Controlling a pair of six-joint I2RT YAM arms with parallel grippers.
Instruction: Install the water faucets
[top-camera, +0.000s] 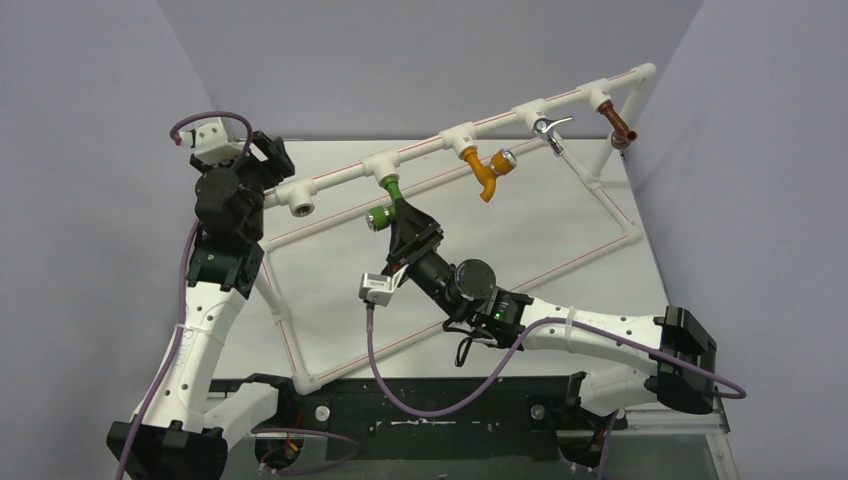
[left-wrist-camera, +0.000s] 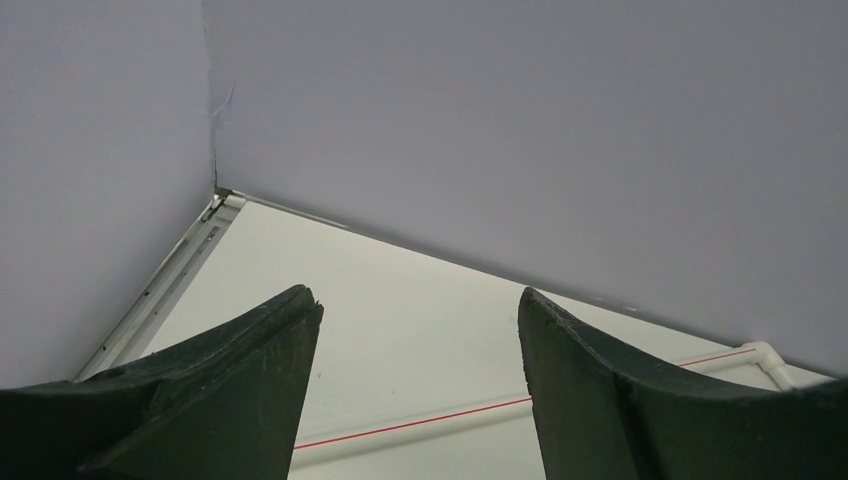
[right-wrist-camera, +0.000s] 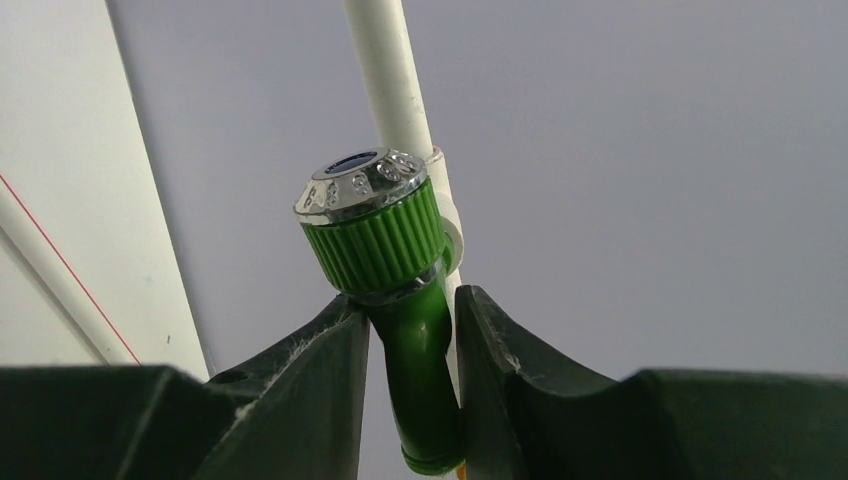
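The green faucet (top-camera: 388, 200) with its silver knob hangs from a tee of the white pipe rail (top-camera: 440, 145), second fitting from the left. My right gripper (top-camera: 398, 222) is shut on its green spout; in the right wrist view the faucet (right-wrist-camera: 420, 350) stands between my two fingers (right-wrist-camera: 330, 380), knob above them. The leftmost open fitting (top-camera: 300, 208) is bare. My left gripper (top-camera: 262, 158) is raised at the rail's left end, open and empty; the left wrist view shows its fingers (left-wrist-camera: 250, 370) apart over the table.
An orange faucet (top-camera: 487, 170), a chrome tap (top-camera: 548, 130) and a brown tap (top-camera: 618, 128) hang further right on the rail. A white pipe frame with red lines (top-camera: 455, 295) lies on the table. Grey walls enclose the back and sides.
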